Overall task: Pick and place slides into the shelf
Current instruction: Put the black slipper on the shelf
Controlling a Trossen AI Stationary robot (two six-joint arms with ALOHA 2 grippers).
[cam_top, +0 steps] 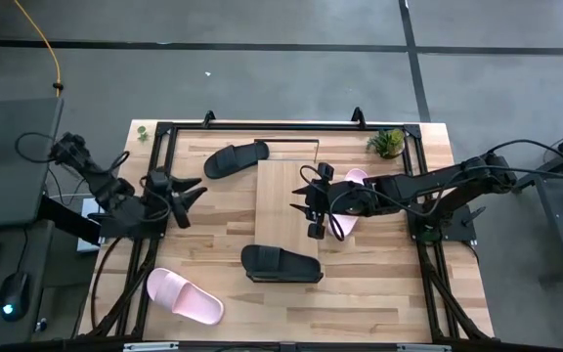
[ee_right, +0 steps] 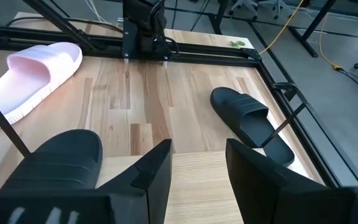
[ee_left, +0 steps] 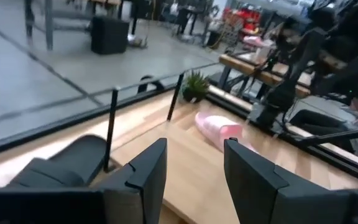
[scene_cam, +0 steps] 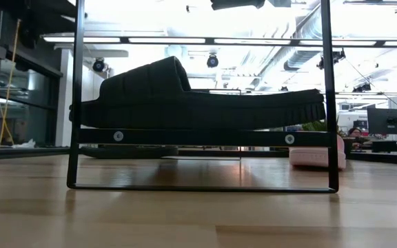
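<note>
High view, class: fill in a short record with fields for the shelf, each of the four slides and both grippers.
shelf: light board, mid-table
black slide one: across the shelf's near end, raised on its frame
black slide two: on the table, by the far end
pink slide one: beside the shelf, right arm's side
pink slide two: table's near left corner
left gripper: open, empty, left of the shelf
right gripper: open, empty, over the shelf
</note>
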